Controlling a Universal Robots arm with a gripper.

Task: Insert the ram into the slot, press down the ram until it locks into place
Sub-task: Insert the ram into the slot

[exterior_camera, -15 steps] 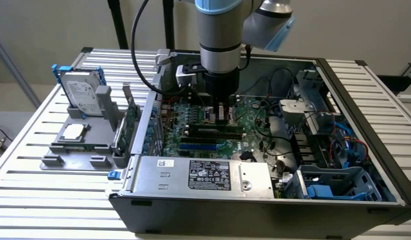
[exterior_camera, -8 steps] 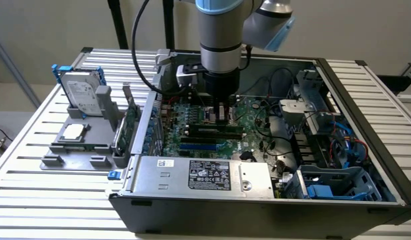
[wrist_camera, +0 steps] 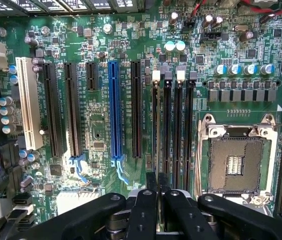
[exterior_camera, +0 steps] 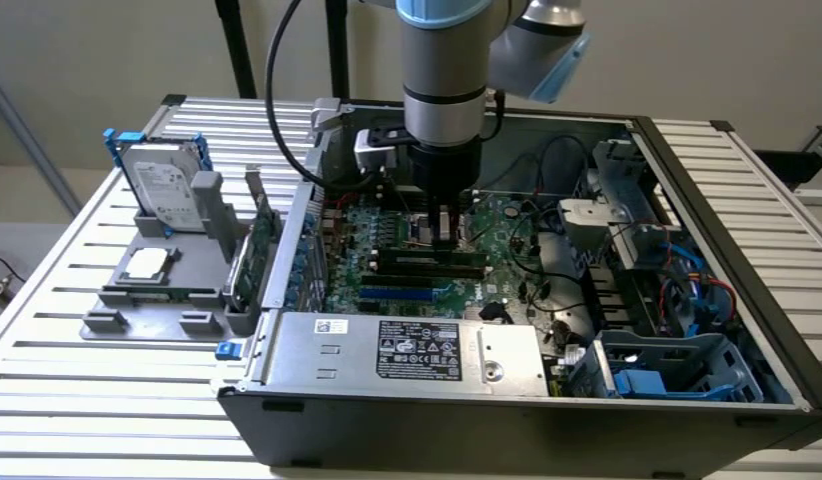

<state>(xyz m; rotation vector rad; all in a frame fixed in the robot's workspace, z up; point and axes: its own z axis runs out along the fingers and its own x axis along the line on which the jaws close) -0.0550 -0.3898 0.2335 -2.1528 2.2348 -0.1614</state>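
Inside the open computer case, my gripper (exterior_camera: 445, 238) hangs low over the green motherboard (exterior_camera: 384, 225). Directly under it the ram (exterior_camera: 425, 261), a long dark stick, stands on edge in one black slot (exterior_camera: 408, 272). In the wrist view the two black fingers (wrist_camera: 145, 200) are almost together, and the gripper (wrist_camera: 158, 181) sits over the near end of the parallel black slots (wrist_camera: 166, 130), by the one with a white clip (wrist_camera: 155, 76). The ram's thin edge shows between the fingers. Whether the tips touch the ram's top edge I cannot tell.
A silver power supply (exterior_camera: 398, 350) lies at the case's front, and a drive cage with cables (exterior_camera: 678, 365) on the exterior view's right. The metal processor socket (wrist_camera: 234, 160) and a blue slot (wrist_camera: 114, 110) flank the memory slots. A hard drive (exterior_camera: 164, 190) stands outside the case.
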